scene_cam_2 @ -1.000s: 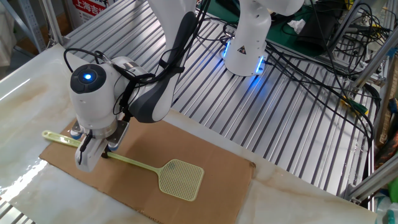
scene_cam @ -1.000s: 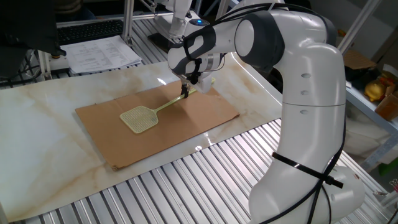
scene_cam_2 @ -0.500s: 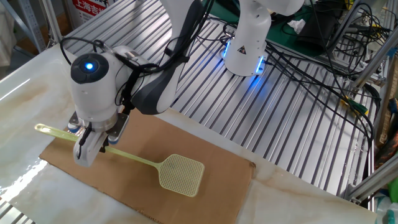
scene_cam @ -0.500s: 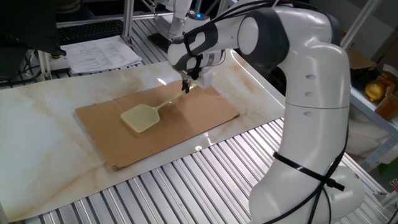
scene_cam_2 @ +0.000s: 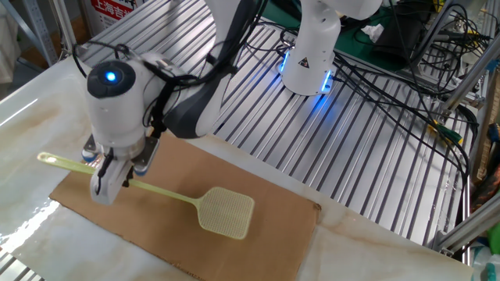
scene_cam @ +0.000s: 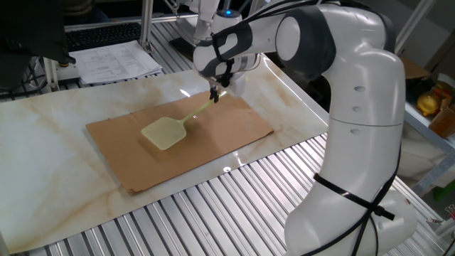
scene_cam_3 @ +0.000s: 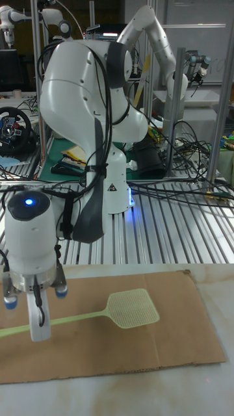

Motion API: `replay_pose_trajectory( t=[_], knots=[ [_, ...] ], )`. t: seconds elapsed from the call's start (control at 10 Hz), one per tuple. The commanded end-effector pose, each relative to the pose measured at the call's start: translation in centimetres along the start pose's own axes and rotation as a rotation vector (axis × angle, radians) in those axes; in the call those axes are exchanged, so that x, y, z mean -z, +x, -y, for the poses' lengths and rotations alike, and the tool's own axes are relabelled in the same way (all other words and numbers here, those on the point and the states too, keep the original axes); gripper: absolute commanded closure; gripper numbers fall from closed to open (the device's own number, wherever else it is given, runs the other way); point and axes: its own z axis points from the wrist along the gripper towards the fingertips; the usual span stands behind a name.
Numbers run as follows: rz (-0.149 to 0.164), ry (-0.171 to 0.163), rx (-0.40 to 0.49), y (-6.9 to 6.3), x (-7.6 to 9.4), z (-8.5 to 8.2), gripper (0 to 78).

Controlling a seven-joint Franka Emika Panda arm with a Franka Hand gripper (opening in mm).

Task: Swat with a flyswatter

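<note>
One flyswatter [scene_cam_2: 156, 193] is all we find on this surface [scene_cam: 50, 135], and no containers show on it. Going left to right in the other fixed view, we see the handle's free end jut past the cardboard sheet [scene_cam_2: 273, 234], then the gripper [scene_cam_2: 109, 178] with its fingers [scene_cam_3: 39, 322] closed on the thin handle, then the mesh head over the middle of the cardboard. We cannot tell whether the blurred head touches the sheet. Papers [scene_cam: 114, 60] lie beyond the marble surface.
</note>
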Motion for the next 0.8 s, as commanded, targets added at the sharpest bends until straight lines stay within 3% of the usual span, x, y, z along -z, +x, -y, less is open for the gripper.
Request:
replay_pose_trajectory(
  t=[0.1,0.6,0.7,0.8],
  knots=[
    [0.018,-0.016,0.068,-1.06,2.06,0.33,76.4],
    [0.013,-0.03,0.147,-1.1,2.4,0.47,76.4],
    [0.041,-0.061,0.139,-1.07,2.25,0.45,76.4],
    [0.089,-0.071,0.142,-1.02,1.99,0.41,76.4]
  ],
)
